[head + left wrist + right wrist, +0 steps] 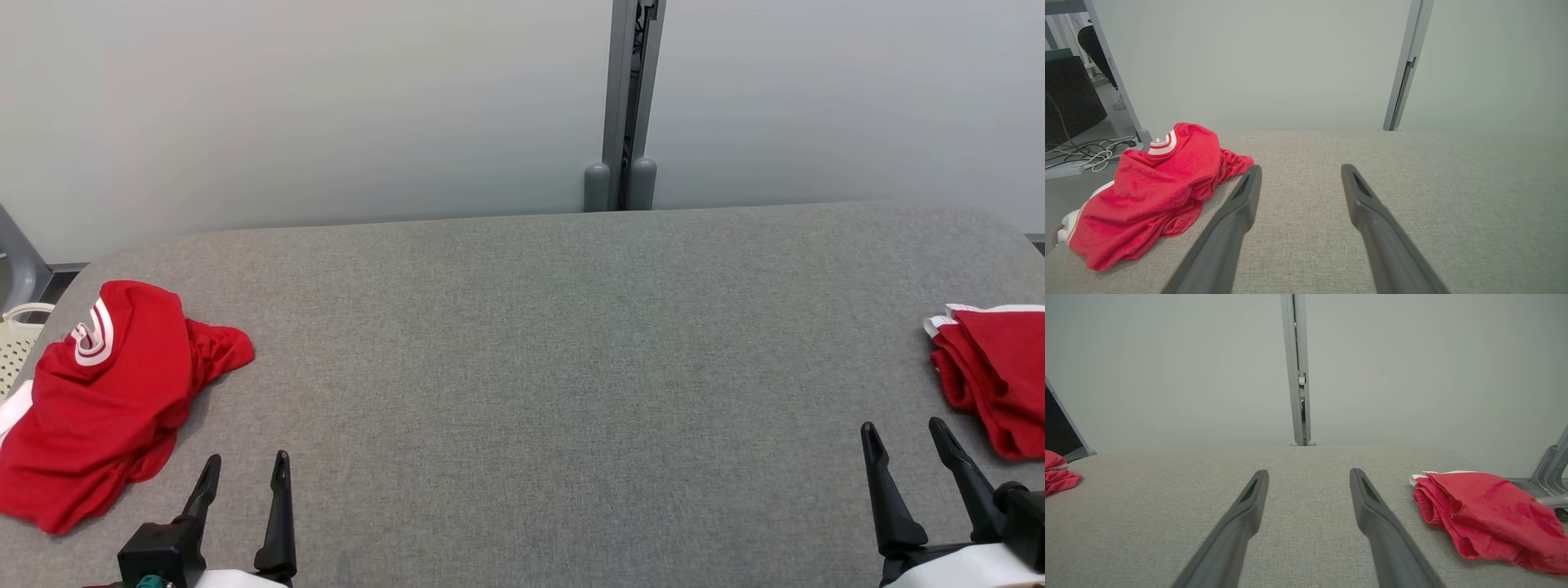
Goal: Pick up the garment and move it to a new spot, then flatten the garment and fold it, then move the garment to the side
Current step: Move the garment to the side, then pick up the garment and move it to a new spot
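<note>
On the table (522,367), bunched garment (106,400) far left, folded garment (1000,376) far right.

pale wall (326,106) (grey post (624,98))

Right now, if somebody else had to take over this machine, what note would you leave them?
Left gripper: open, empty, over the front left of the table.
Right gripper: open, empty, over the front right.
Crumpled red shirt: in a heap at the table's left edge, not held.
Folded red garment: lying at the right edge, apparently set aside.
Done: nothing yet on the crumpled shirt.
Left: pick it up, bring it to the bare middle, flatten it, fold it, move it aside.
</note>
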Controlling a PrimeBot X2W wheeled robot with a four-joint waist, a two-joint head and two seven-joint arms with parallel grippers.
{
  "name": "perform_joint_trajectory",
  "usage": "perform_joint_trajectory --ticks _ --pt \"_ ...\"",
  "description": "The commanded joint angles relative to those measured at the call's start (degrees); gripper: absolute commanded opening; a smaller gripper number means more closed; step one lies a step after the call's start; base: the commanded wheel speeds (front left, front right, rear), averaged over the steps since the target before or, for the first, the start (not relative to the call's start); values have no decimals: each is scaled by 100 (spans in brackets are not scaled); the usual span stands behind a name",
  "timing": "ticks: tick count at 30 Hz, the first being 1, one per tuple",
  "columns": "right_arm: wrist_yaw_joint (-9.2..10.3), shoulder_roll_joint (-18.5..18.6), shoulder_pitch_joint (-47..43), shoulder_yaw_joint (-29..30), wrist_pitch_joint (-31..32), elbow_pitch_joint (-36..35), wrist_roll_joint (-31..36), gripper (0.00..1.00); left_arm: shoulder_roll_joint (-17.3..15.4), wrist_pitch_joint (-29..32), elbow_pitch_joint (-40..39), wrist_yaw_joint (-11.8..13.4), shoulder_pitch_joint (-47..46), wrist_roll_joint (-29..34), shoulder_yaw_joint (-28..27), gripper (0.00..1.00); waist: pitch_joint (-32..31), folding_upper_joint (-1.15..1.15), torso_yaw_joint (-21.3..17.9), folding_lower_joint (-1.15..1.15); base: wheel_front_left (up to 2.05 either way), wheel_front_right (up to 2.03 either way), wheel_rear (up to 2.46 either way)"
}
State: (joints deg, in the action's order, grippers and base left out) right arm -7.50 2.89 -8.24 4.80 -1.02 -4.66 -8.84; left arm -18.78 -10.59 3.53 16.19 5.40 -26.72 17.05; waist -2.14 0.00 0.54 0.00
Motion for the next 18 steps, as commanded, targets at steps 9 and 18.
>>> perform_joint_trajectory --ticks 9,18 --pt "1 9 -45 38 -4 5 -66 100 -77 48 -91 40 -62 43 30 100 21 0 -1 0 0 0 0" --pt "1 11 39 64 0 -56 -97 100 -85 95 -121 -39 -215 -42 68 100 78 0 208 0 0 0 0"
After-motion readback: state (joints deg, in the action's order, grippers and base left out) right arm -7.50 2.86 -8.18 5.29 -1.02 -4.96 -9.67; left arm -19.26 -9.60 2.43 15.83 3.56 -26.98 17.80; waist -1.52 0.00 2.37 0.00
